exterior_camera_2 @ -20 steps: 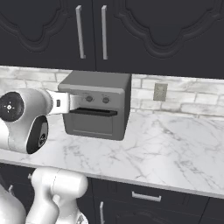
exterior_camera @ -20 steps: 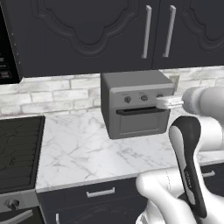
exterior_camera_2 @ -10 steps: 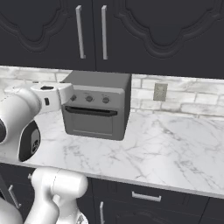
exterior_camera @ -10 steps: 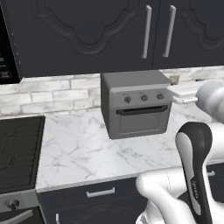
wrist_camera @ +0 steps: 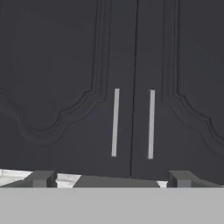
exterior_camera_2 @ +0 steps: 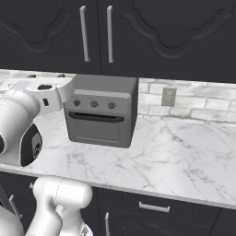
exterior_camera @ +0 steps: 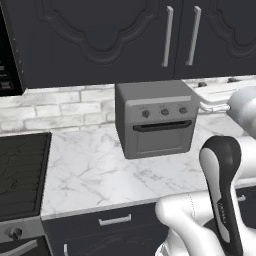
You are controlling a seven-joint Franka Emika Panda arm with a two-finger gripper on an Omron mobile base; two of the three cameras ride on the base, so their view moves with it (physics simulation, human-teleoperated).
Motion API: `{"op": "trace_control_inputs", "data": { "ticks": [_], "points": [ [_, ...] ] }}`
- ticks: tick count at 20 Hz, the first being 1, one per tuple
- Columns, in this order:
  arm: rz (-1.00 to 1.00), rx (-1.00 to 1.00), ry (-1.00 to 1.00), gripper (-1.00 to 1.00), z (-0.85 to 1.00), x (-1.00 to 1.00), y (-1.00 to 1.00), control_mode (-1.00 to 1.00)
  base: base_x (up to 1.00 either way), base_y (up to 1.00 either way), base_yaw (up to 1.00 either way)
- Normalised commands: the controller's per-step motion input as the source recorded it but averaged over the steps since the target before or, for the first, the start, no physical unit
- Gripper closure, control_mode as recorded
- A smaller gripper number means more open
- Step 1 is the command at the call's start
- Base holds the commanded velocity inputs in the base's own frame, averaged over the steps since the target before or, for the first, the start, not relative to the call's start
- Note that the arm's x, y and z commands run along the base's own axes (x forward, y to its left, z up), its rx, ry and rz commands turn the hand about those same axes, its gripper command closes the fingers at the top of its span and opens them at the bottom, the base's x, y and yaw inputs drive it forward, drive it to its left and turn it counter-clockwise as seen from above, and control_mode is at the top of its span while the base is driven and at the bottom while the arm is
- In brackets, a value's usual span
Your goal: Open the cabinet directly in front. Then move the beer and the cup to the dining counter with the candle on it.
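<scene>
The cabinet [exterior_camera: 100,40] [exterior_camera_2: 152,32] [wrist_camera: 65,87] is a wide dark wall unit above the counter, and both doors are shut. Its two slim silver handles [exterior_camera: 168,36] [exterior_camera_2: 84,33] [wrist_camera: 114,122] run side by side at the centre seam. My gripper [wrist_camera: 111,179] [exterior_camera: 217,82] [exterior_camera_2: 46,75] hangs open below the doors, level with the top of the toaster oven, and points up at the handles. Its fingertips [wrist_camera: 41,178] stand wide apart with nothing between them. The beer, the cup, the dining counter and the candle are out of view.
A grey toaster oven [exterior_camera: 157,117] [exterior_camera_2: 102,110] stands on the marble counter [exterior_camera: 95,175] right beside my hand. A black stove [exterior_camera: 20,170] and a microwave [exterior_camera: 7,60] sit at the left. Dark lower drawers [exterior_camera: 115,220] run under the counter. A wall outlet [exterior_camera_2: 168,97] is on the brick backsplash.
My hand has risen from the oven's front face to the level of its top and tilted up towards the cabinet doors. The gripper has stayed open. The base has not moved.
</scene>
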Motion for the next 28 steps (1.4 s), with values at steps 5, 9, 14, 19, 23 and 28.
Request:
{"op": "trace_control_inputs", "data": {
  "ticks": [5, 9, 14, 19, 23, 28],
  "points": [
    [0.00, 0.00, -0.03, -1.00, 0.23, 0.10, 0.10, -1.00, 0.00, 0.00, 0.00],
    [0.00, 0.00, 0.00, -1.00, 0.11, 0.36, 0.09, -1.00, 0.00, 0.00, 0.00],
    [0.00, 0.00, 0.00, -1.00, 0.01, 0.50, 0.02, -1.00, 0.00, 0.00, 0.00],
    [0.00, 0.00, 0.00, -1.00, 0.00, 0.54, 0.00, -1.00, 0.00, 0.00, 0.00],
    [0.00, 0.00, 0.04, -1.00, 0.00, 0.57, 0.00, -1.00, 0.00, 0.00, 0.00],
    [0.00, 0.00, 0.09, -1.00, 0.00, 0.64, -0.02, -1.00, 0.00, 0.00, 0.00]
  ]
}}
